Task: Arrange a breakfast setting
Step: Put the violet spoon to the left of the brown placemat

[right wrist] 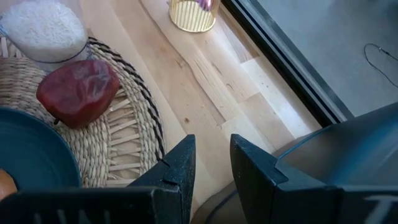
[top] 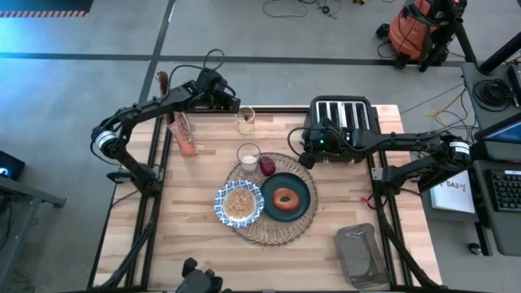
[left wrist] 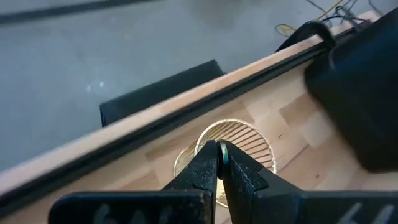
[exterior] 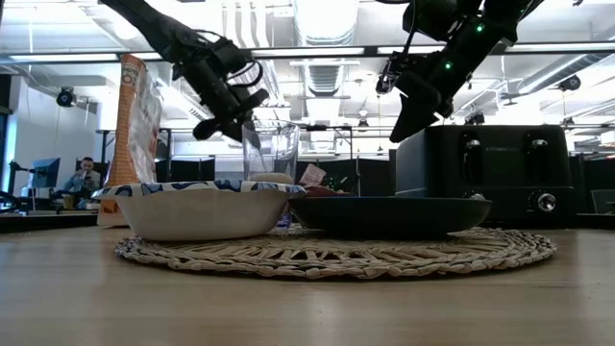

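On the round woven placemat (top: pixel 273 232) sit the dark teal plate (top: pixel 303 189) with the bagel (top: pixel 286 198), the patterned bowl (top: pixel 238 203) holding cereal, the glass (top: pixel 248 155) and the red fruit (top: pixel 268 166). Near the table's far edge stands a gold wire cup (top: pixel 246 122). My left gripper (left wrist: pixel 219 163) is over it, shut on the spoon's thin blue handle. My right gripper (right wrist: pixel 211 163) hangs open by the toaster's front left corner, with nothing between its fingers. My left gripper pinches the top end of the spoon's handle (left wrist: pixel 219 149) between its two fingertips. It comes slanting down from the table's left and near side. The fingers hide the rest of the spoon, which points down into the gold wire cup (left wrist: pixel 249 140).
A black four-slot toaster (top: pixel 342 122) stands at the far right, close under my right arm. The cereal bag (top: pixel 184 134) stands at the far left beside my left arm. A grey flat container (top: pixel 361 254) lies at the near right. Bare wood shows at the near left.
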